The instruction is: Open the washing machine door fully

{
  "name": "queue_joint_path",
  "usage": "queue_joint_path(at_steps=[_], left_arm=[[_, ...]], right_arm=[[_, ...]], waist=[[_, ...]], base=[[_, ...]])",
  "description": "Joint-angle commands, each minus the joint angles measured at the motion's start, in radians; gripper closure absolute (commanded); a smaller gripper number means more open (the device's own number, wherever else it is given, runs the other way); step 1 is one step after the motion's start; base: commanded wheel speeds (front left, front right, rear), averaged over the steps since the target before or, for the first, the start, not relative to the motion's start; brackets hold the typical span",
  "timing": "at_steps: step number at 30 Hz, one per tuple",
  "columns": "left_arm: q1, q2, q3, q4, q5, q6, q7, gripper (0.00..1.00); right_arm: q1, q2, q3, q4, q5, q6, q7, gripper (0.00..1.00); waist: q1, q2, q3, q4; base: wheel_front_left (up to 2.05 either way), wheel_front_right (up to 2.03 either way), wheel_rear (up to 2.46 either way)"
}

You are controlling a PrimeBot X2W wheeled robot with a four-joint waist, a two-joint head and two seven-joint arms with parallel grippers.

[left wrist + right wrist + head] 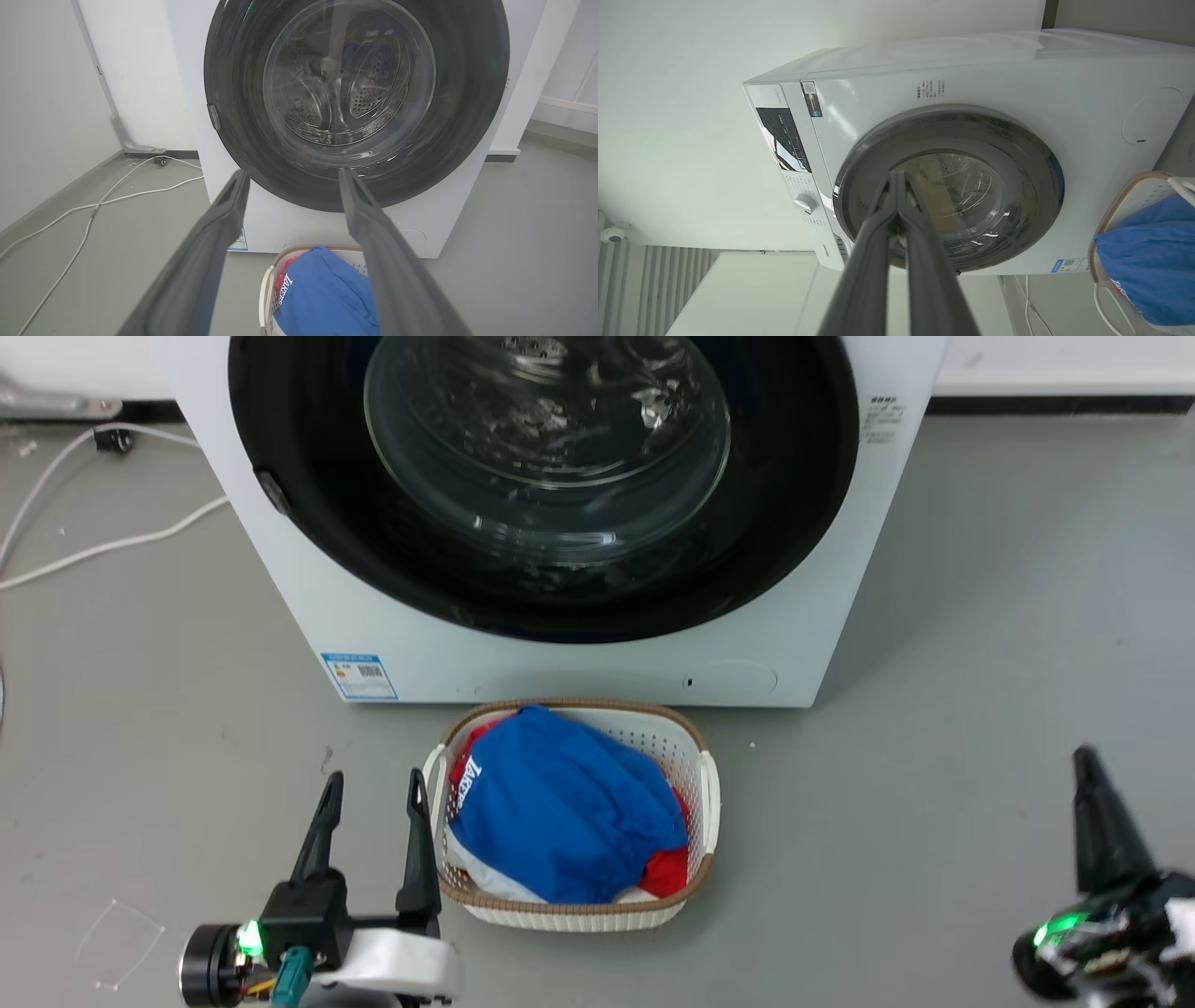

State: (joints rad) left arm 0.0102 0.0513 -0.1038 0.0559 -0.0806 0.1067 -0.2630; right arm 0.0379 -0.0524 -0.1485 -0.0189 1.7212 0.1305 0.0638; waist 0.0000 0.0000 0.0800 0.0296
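Note:
The white washing machine [579, 658] [289, 224] [994, 74] stands at the top of the head view. Its round glossy black washing machine door [317, 523] [233, 116] [1031, 154] lies flat against the front, with the steel drum showing through the clear glass bowl. My left gripper [375, 786] [293, 176] is open at the lower left, above the floor and short of the machine, nothing between its fingers. My right gripper [1083, 758] [896, 176] is at the lower right, fingers pressed together and holding nothing, well away from the door.
A white woven-look basket [705, 784] [267, 289] [1111, 214] holding blue and red clothes sits on the grey floor right in front of the machine, beside my left gripper. White cables [103, 546] [93, 205] run along the floor at the left, near the wall.

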Motion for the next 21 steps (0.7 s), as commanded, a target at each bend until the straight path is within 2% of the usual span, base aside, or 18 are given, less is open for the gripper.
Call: queue_joint_path(at_steps=[1, 10, 16, 21], left_arm=[[-0.028, -0.001, -0.003, -0.009, 0.009, -0.001, -0.003, 0.0], [-0.132, -0.001, -0.019, -0.034, 0.016, -0.015, -0.003, 0.0], [-0.202, -0.001, -0.018, -0.059, 0.011, -0.004, -0.003, 0.0], [-0.246, -0.001, -0.013, -0.071, 0.017, -0.014, -0.003, 0.0]], right_arm=[[-0.057, -0.012, -0.027, 0.017, 0.007, 0.0, 0.014, 1.0], [-0.348, -0.11, -0.141, 0.154, 0.018, 0.0, 0.097, 1.0], [-0.563, -0.188, -0.132, 0.26, -0.033, 0.0, 0.137, 1.0], [-0.72, -0.221, -0.109, 0.304, -0.063, 0.0, 0.158, 1.0]], waist=[[0.0, 0.0, 0.038, 0.006], [0.0, 0.0, 0.175, 0.043], [0.0, 0.0, 0.279, 0.051], [0.0, 0.0, 0.354, 0.059]], base=[[0.0, 0.0, 0.0], [0.0, 0.0, 0.0], [0.0, 0.0, 0.0], [0.0, 0.0, 0.0]])
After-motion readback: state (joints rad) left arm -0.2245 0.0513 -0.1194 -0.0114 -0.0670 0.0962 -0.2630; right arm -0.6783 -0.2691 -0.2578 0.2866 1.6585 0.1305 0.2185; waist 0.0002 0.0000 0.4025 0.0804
